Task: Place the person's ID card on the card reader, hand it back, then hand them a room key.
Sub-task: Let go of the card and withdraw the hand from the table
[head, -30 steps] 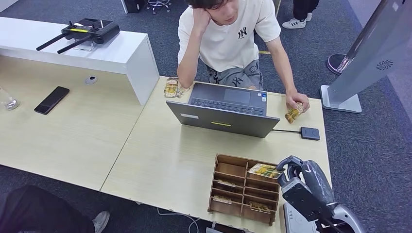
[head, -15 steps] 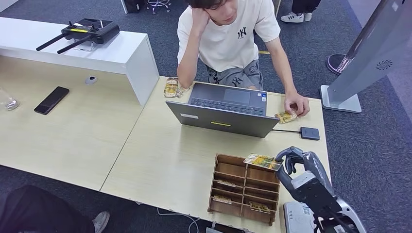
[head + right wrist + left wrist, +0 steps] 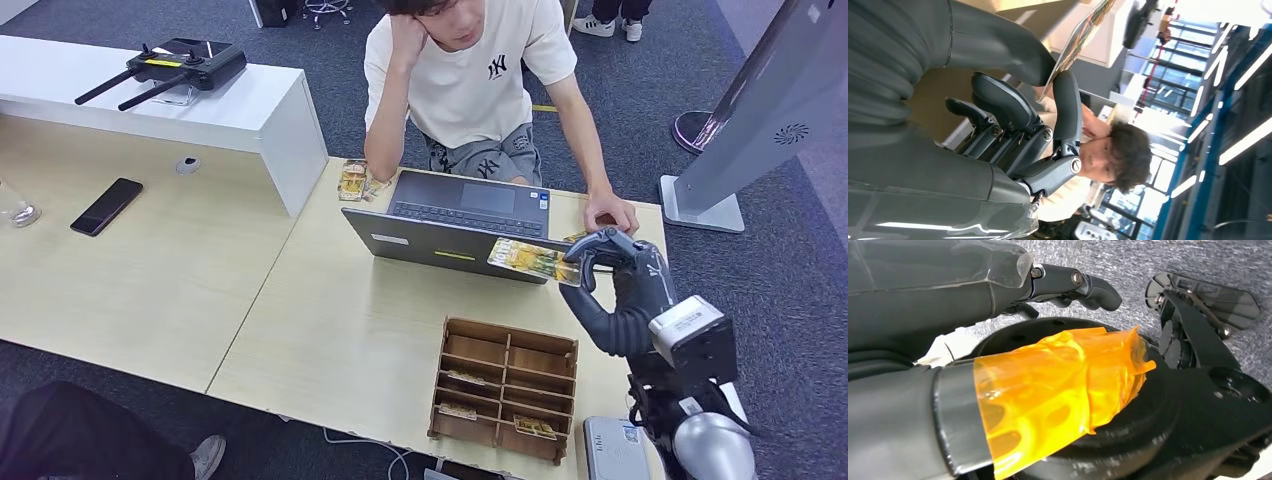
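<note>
My right hand [image 3: 622, 292] is raised over the table's right side, beside the open laptop [image 3: 462, 232]. It pinches a yellow patterned room key card [image 3: 530, 261] between thumb and fingers, held out flat in front of the laptop lid. In the right wrist view the card [image 3: 1083, 31] sticks out past the thumb of that hand [image 3: 1013, 115], with the seated person behind it. The person's hand [image 3: 611, 212] rests on the table just beyond my hand, and a sliver of another card [image 3: 577, 237] lies by it. My left hand [image 3: 1068, 282] hangs down, holding nothing.
A wooden slotted rack [image 3: 505, 390] with several cards stands near the table's front edge. A grey device [image 3: 612, 448] sits at the front right corner. A phone [image 3: 106, 206] and a white raised counter [image 3: 200, 105] are on the left. A kiosk stand [image 3: 735, 130] stands right of the table.
My right hand has lifted the key card off the rack and carried it up and away toward the person. The person's hand lowered its card onto the table.
</note>
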Tool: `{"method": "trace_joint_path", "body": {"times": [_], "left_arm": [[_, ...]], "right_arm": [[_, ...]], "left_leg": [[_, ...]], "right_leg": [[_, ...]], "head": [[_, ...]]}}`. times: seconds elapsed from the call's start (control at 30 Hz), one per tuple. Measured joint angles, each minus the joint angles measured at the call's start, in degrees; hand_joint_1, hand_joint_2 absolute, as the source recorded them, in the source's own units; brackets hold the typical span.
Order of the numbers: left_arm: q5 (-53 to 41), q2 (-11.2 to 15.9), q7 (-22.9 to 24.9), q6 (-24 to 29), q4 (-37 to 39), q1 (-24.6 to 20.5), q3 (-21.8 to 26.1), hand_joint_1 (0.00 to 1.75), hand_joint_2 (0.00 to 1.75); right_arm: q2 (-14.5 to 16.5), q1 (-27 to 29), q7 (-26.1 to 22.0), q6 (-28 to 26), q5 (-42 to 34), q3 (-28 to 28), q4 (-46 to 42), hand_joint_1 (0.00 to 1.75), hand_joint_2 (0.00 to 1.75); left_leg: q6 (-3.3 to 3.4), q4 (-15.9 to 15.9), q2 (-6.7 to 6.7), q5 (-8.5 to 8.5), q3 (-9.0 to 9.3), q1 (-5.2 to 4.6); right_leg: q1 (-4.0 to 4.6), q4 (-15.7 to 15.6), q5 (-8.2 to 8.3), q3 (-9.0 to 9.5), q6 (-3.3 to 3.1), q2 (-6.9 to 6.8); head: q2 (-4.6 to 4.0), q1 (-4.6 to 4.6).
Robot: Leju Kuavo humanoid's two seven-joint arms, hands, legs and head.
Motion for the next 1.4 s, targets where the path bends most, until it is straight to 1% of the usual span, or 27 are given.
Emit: {"method": "trace_joint_path", "body": {"times": [0.3, 0.67, 0.8, 0.87, 0.97, 1.13, 1.17, 1.27, 1.3, 1.4], "left_arm": [[-1.6, 0.4, -0.1, -1.2, 0.0, -0.5, -1.5, 0.0, 0.0], [-3.9, 1.4, 0.6, -1.8, 0.0, -1.1, -3.9, 0.0, 0.0], [-4.4, 1.6, 1.3, -1.8, 0.0, -1.3, -4.5, 0.0, 0.0], [-4.6, 1.7, 1.5, -1.7, 0.0, -1.3, -4.9, 0.0, 0.0], [-4.9, 1.7, 1.7, -1.5, 0.0, -1.4, -5.3, 0.0, 0.0], [-5.1, 1.7, 1.8, -1.3, 0.0, -1.5, -5.8, 0.0, 0.0], [-5.1, 1.7, 1.9, -1.3, 0.0, -1.5, -5.9, 0.0, 0.0], [-5.2, 1.7, 2.2, -1.0, 0.0, -1.6, -6.3, 0.0, 0.0], [-5.3, 1.7, 2.3, -0.8, 0.0, -1.6, -6.5, 0.0, 0.0], [-5.3, 1.7, 2.5, -0.7, 0.0, -1.6, -6.6, 0.0, 0.0]], "right_arm": [[3.5, -9.6, 0.5, -2.0, 0.8, 1.1, 7.7, 1.75, 1.75], [8.2, -23.0, 2.9, -7.2, 7.8, 2.3, 25.3, 1.75, 1.75], [9.7, -26.4, 3.8, -9.5, 11.7, 3.0, 31.0, 1.75, 1.75], [10.2, -27.6, 3.7, -11.6, 14.8, 3.4, 33.5, 1.75, 1.75], [10.6, -28.8, 4.8, -15.0, 20.6, 4.5, 36.0, 1.75, 1.75], [11.0, -30.0, 5.4, -18.5, 28.0, 6.1, 39.4, 1.75, 1.75], [11.1, -30.0, 5.4, -19.0, 29.4, 6.4, 40.0, 1.68, 1.75], [11.2, -30.1, 6.3, -19.9, 32.9, 7.1, 41.3, 0.39, 1.75], [11.2, -30.1, 6.6, -20.0, 34.1, 7.3, 41.8, 0.02, 1.75], [11.2, -30.1, 7.4, -20.1, 36.9, 7.8, 43.1, 0.0, 1.75]], "left_leg": [[-0.02, 0.0, 0.0, 0.02, 0.0, 0.0], [-0.04, 0.0, -0.02, 0.05, 0.0, 0.01], [-0.04, 0.0, -0.03, 0.05, 0.0, 0.01], [-0.04, 0.0, -0.04, 0.05, 0.0, 0.01], [-0.04, 0.0, -0.05, 0.05, 0.0, 0.01], [-0.04, 0.0, -0.05, 0.05, 0.0, 0.01], [-0.04, 0.0, -0.05, 0.05, 0.0, 0.01], [-0.04, 0.0, -0.05, 0.05, 0.0, 0.01], [-0.04, 0.0, -0.05, 0.05, 0.0, 0.01], [-0.04, 0.0, -0.05, 0.05, 0.0, 0.01]], "right_leg": [[0.0, 0.0, 0.01, 0.0, 0.0, 0.01], [0.01, 0.0, 0.03, 0.0, -0.01, -0.01], [0.01, 0.0, 0.03, 0.0, -0.01, -0.01], [0.01, 0.0, 0.03, 0.0, -0.01, -0.02], [0.01, 0.0, 0.03, -0.01, -0.01, -0.02], [0.01, 0.0, 0.03, 0.0, -0.01, -0.02], [0.01, 0.0, 0.03, 0.0, -0.01, -0.03], [0.01, 0.0, 0.03, -0.01, -0.01, -0.03], [0.01, 0.0, 0.03, -0.01, -0.01, -0.02], [0.01, 0.0, 0.03, -0.01, -0.01, -0.03]], "head": [[0.0, 0.0], [0.0, -0.01], [0.0, 0.0], [0.0, 0.0], [0.0, -0.01], [0.0, -0.01], [0.0, 0.0], [0.0, 0.0], [0.0, -0.01], [0.0, -0.01]]}}
